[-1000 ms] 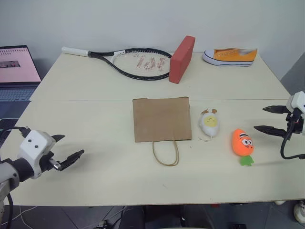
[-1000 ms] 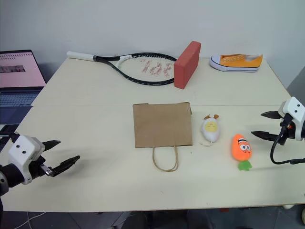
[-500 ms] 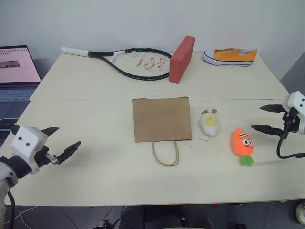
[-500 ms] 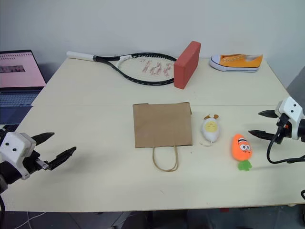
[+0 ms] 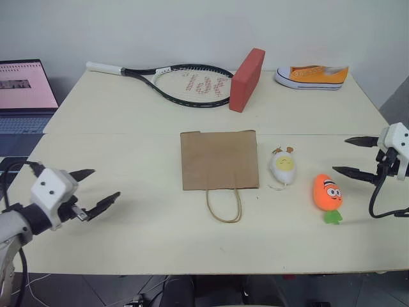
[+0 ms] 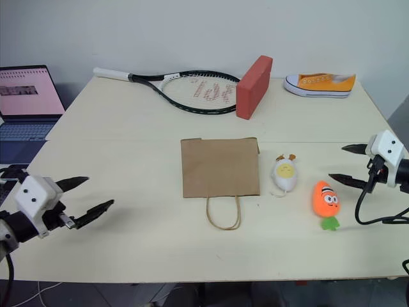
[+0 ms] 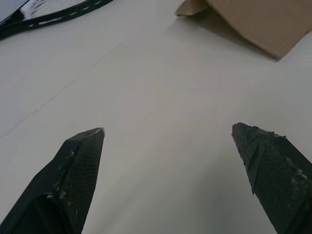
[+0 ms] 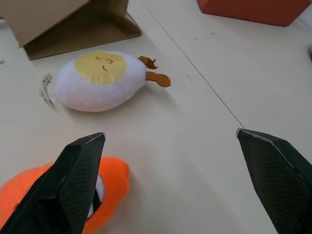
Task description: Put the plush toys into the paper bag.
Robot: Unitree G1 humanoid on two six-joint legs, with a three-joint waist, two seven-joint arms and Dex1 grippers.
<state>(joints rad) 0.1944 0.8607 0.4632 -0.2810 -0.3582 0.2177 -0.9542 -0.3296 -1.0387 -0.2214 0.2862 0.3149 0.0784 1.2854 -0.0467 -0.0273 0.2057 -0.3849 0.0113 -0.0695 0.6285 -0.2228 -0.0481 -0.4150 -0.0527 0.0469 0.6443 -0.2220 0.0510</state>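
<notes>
On the desk [image 5: 128, 121], the paper bag [image 5: 219, 160] lay flat at centre, its handles [image 5: 224, 206] toward the near edge. Just to its right lay the egg toy [image 5: 282, 167], then the carrot toy [image 5: 326, 192], nearer the front. Along the far side lay a racket [image 5: 172, 80], a block [image 5: 246, 70] on edge and a sneaker [image 5: 312, 77], left to right. A laptop [image 5: 25, 93] stood beyond the desk's left edge.

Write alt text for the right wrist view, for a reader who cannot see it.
The right gripper has its two black fingers spread wide above a pale table, holding nothing. Beyond them lies a white egg plush toy with a yellow face; an orange carrot plush toy lies beside one finger. Farther off are the brown paper bag and a red block.
</notes>
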